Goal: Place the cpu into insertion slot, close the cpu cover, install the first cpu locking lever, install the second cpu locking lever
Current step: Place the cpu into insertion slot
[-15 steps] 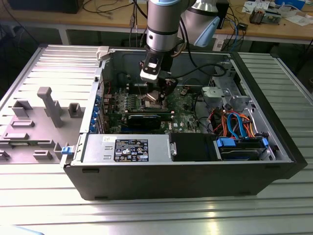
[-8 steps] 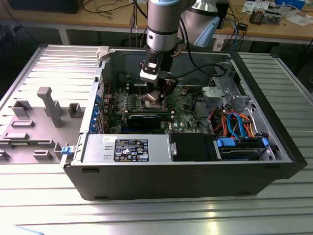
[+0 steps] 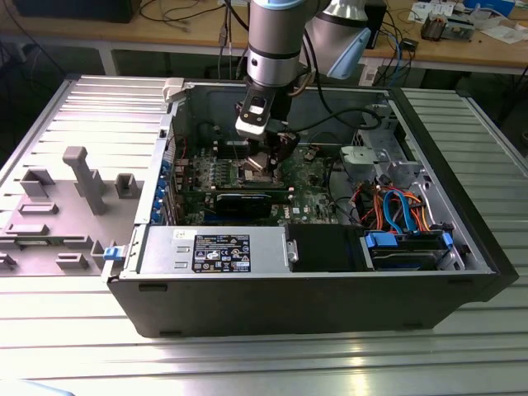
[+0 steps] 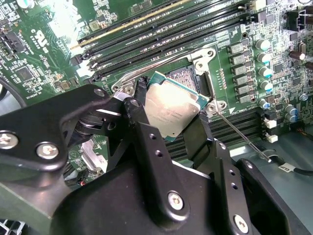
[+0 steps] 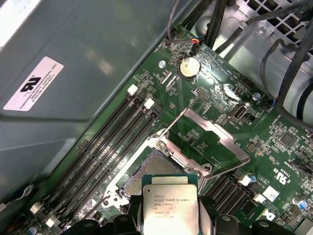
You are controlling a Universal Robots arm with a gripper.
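Ok so, second wrist view: my end effector [image 4: 171, 110] is clamped on the cpu [image 4: 172, 108], one finger [image 4: 198, 134] on each opposite edge, mid-frame. The chip hangs tilted just over the insertion slot [image 4: 190, 77], not seated yet afaict.

Handling, imo: it's light, flat and stiff, so no flex to worry abt. The metal lid looks slick tho, and the socket contacts are prob fragile. Hold by the side edges only, w/ no dragging across the socket, and it should go down level.

First wrist view, left to right: memory slots [image 5: 110, 147] run diagonally at left. The socket sits centre w/ the chip at bottom centre, and the cpu cover [image 5: 222, 134] is flipped open right of centre. Way in looks clear.

Exterior view, left to right: grey plastic fixture [image 3: 82, 177] at far left on the ribbed metal worktop [image 3: 247, 363]. The open pc case [image 3: 330, 305] is in the middle w/ my arm reaching down inside. Blue cables [image 3: 396, 206] are bundled toward the right. Room is tight-ish, w/ case walls and wiring close around me.
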